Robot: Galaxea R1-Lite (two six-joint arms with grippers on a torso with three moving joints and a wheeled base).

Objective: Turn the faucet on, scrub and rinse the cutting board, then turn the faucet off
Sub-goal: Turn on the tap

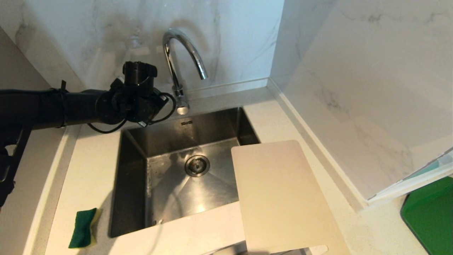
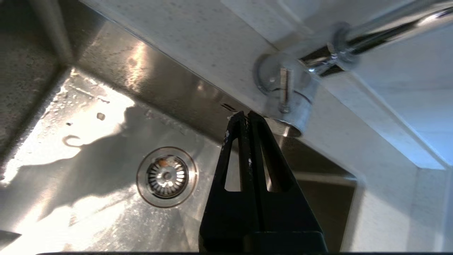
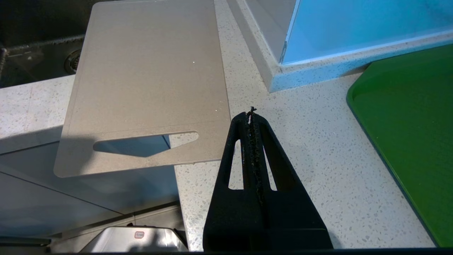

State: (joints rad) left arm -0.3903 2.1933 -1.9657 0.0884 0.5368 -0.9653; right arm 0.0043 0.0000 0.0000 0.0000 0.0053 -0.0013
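Faucet [image 2: 293, 92] lever just beside left gripper [image 2: 246, 114] tips

faucet [image 1: 184, 56]: we see a chrome gooseneck behind the sink, apparently dry
cutting board [image 1: 283, 198]: we see it pale, flat, overhanging the sink's right corner

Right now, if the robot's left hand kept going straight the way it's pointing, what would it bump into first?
Probably the faucet. The left hand is shut and its tips aim at the chrome base with the thin lever, just past the sink back rim. Depth is hard to judge, so it might graze that rim first.
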